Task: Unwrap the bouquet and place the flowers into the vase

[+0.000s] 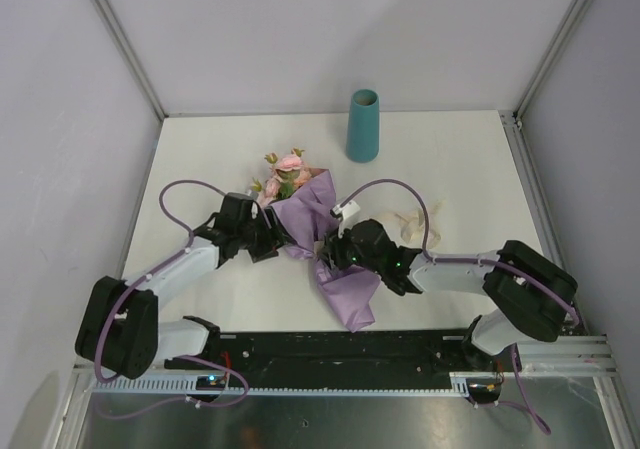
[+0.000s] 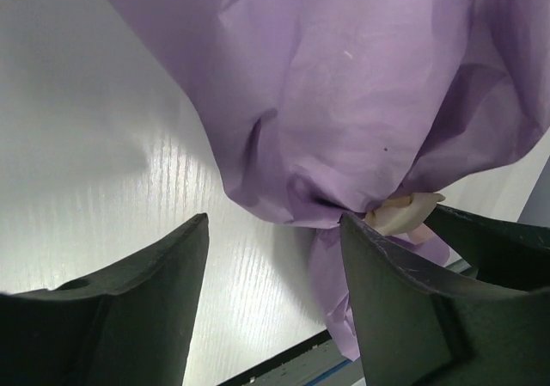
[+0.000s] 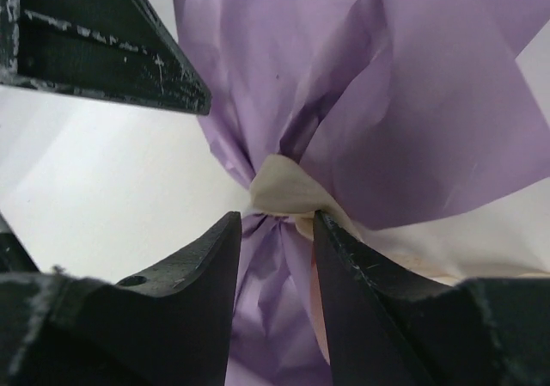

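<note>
Paper [image 1: 350, 304]: lilac wrap. Near end fanned out toward near edge, flat on table [image 1: 460, 169].
R gripper [image 3: 275, 223]: set at neck of bouquet [image 1: 305, 219] from the right. Jaws drawn narrow, still part open around the neck by the ribbon [image 3: 279, 190], not yet closed on anything. Judged about to close at the ribbon.
Ribbon: cream band cinched round the neck, not yet undone. Loose cream tails lie on table to the right of R gripper.
L gripper [image 2: 273, 231]: set at opposite side of neck. Jaws wide apart, bare table seen between them, nothing held. One finger just beside a ribbon end, prob. lined up to catch it.
Bouquet: laid on its side mid-table, heads toward far left, so the tie is reachable from both sides.
Flowers [image 1: 285, 174]: pink/peach heads poking out of far end of wrap. Stems hidden in paper.
Vase [image 1: 363, 126]: teal, upright at far side, well apart from bouquet, mouth up. Prob. kept clear of the work so it is not knocked.
Stage: unwrap barely begun (est.). Nothing placed in vase.
</note>
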Controlling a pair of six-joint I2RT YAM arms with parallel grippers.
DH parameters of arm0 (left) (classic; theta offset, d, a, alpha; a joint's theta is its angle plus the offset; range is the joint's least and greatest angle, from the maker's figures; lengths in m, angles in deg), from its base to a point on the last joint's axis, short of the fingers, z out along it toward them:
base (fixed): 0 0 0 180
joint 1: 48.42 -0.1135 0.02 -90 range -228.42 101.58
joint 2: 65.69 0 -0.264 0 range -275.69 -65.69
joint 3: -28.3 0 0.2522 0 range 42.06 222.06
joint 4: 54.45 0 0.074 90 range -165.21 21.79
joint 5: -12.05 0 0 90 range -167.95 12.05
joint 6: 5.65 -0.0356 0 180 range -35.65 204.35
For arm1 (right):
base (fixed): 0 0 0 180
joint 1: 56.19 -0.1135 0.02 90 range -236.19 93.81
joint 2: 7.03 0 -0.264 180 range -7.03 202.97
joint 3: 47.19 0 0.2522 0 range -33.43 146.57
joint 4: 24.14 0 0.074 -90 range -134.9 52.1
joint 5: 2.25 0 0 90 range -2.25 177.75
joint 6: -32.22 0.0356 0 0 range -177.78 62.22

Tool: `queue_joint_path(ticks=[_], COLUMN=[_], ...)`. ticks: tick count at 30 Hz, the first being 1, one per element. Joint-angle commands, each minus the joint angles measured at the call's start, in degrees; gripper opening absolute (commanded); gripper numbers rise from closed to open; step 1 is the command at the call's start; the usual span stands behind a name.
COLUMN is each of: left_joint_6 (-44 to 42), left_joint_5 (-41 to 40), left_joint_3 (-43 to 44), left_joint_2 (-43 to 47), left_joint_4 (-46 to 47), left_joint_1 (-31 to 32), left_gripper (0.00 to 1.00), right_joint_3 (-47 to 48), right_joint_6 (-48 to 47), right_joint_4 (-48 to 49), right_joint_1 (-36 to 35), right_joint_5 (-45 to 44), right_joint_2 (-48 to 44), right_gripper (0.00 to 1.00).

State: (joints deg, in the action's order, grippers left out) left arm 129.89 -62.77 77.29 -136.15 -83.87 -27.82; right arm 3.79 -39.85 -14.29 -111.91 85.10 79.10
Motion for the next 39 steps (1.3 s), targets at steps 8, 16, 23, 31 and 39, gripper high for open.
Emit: queue_joint_path(ticks=[8, 16, 23, 31, 39], left_joint_6=[1.04, 1.09, 1.51, 1.86, 1.67], left_joint_5=[-0.06, 0.13, 0.74, 1.61, -0.24], left_joint_3=[0.08, 0.26, 0.2, 0.11, -0.6], left_joint_2=[-3.9, -4.98, -5.63, -5.93, -5.86], left_joint_4=[5.82, 6.79, 7.97, 9.1, 9.24], left_joint_1=[0.45, 0.42, 0.5, 0.49, 0.49], left_gripper=[0.64, 0.59, 0.46, 0.15, 0.0], right_joint_3=[5.11, 5.15, 5.53, 6.13, 6.5], right_joint_6=[0.55, 2.05, 1.7, 0.39, 2.53], right_joint_4=[2.68, 1.5, 1.48, 2.58, -1.72], right_joint_1=[-1.73, -3.11, -3.43, -3.38, -3.45], right_joint_5=[-9.17, -9.42, -12.08, -14.63, -17.22], right_joint_2=[5.07, 6.6, 7.71, 8.76, 1.84], right_gripper=[0.39, 0.39, 0.39, 0.17, 0.0])
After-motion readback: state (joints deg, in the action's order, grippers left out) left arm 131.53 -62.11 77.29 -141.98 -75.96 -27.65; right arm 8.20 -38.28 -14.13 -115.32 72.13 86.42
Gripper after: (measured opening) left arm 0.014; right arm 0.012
